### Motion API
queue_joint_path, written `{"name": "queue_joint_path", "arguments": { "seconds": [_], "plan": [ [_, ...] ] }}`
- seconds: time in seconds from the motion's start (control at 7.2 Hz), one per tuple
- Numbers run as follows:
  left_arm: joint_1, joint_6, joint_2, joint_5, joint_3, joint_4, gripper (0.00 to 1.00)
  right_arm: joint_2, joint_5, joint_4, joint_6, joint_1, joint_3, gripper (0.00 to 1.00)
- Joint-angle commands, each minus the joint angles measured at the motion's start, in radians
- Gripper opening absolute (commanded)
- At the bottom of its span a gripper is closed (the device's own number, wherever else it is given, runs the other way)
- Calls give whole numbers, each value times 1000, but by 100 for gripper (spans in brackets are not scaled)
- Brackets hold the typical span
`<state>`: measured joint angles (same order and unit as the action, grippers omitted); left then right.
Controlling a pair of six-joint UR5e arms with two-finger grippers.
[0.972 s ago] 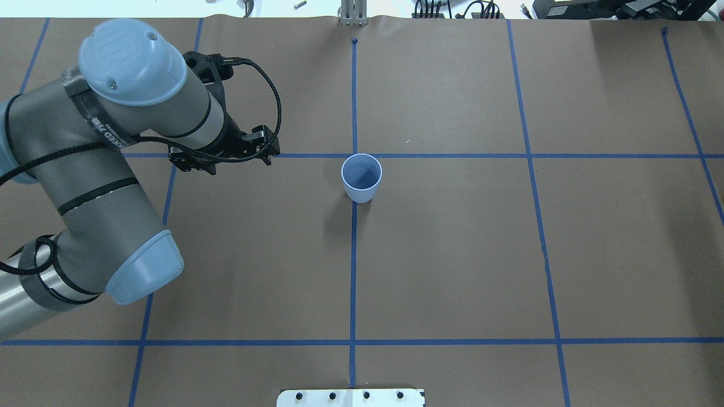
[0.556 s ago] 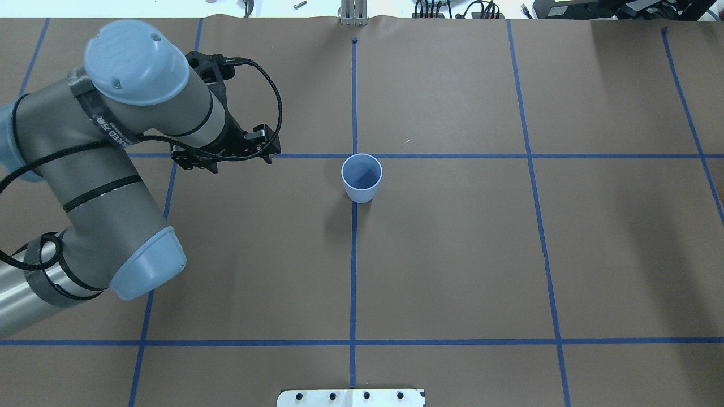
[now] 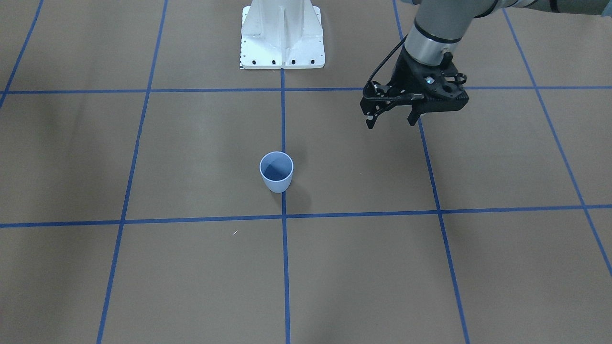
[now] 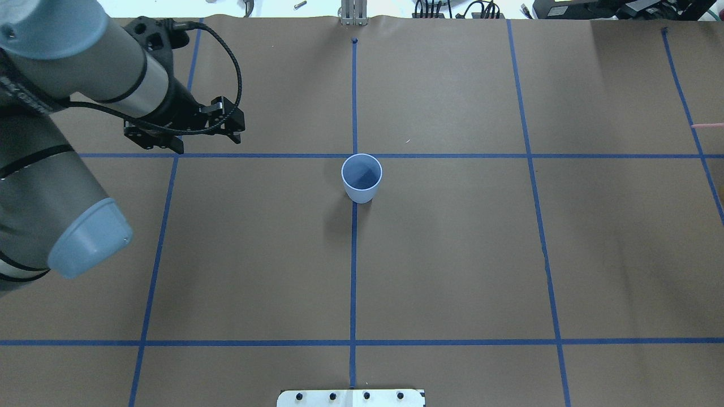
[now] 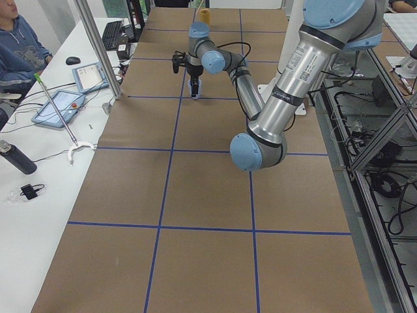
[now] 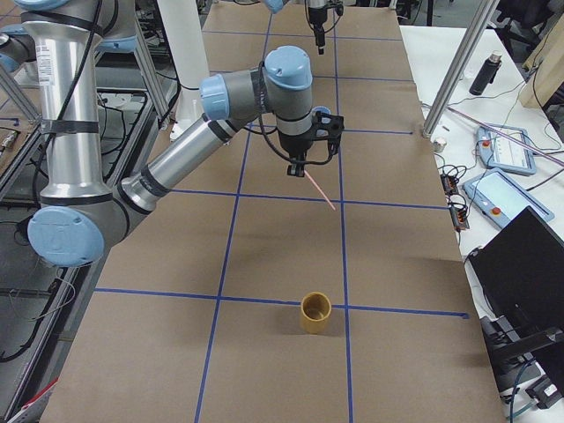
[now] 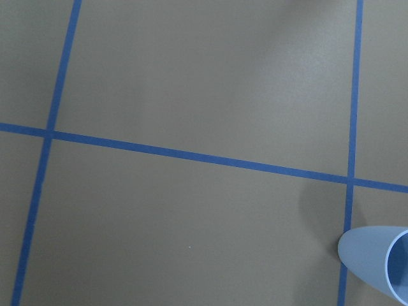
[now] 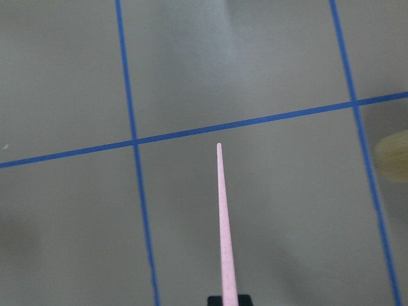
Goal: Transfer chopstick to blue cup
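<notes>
The blue cup stands upright and empty at the crossing of two blue tape lines; its rim shows in the left wrist view's lower right corner. My left gripper hangs open and empty, well to the cup's left in the overhead view. The chopstick is a thin pink stick held by my right gripper, pointing down at a slant above the table. Its tip just shows at the overhead view's right edge, far from the cup.
A tan cup stands near the table's right end. The white robot base sits at the table's robot side. A person sits at a side bench with tablets and a bottle. Blue tape lines grid the brown table.
My left arm has swung left and toward the far edge, away from the cup, gripper still open. The chopstick's pink tip has come into the overhead view at the right edge.
</notes>
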<state>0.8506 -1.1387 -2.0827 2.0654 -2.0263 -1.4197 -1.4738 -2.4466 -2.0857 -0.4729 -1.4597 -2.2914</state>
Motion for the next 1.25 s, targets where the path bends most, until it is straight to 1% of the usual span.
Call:
{"name": "queue_joint_path", "arguments": {
  "seconds": [0.0, 0.14, 0.28, 0.42, 0.56, 0.69, 0.83, 0.97, 1.11],
  "plan": [
    [141, 213, 132, 100, -46, 1, 98, 281, 36, 1, -441, 280, 18, 0],
    [212, 332, 195, 131, -51, -1, 98, 402, 94, 1, -640, 386, 30, 0],
    [252, 434, 243, 153, -49, -2, 98, 502, 121, 3, -781, 475, 65, 0],
    [284, 504, 280, 156, -48, -4, 98, 608, 130, 21, -873, 551, 131, 0],
    [295, 519, 303, 156, -49, -11, 98, 718, 129, 101, -983, 593, 256, 0],
    [295, 519, 315, 156, -54, -12, 98, 809, 126, 225, -1083, 611, 405, 0],
    [295, 519, 325, 156, -61, -13, 98, 825, 110, 293, -1119, 624, 478, 0],
    [295, 516, 329, 156, -63, -18, 98, 822, 65, 297, -1119, 625, 484, 0],
    [294, 513, 329, 156, -64, -18, 98, 813, 42, 297, -1116, 624, 498, 0]
  ]
}}
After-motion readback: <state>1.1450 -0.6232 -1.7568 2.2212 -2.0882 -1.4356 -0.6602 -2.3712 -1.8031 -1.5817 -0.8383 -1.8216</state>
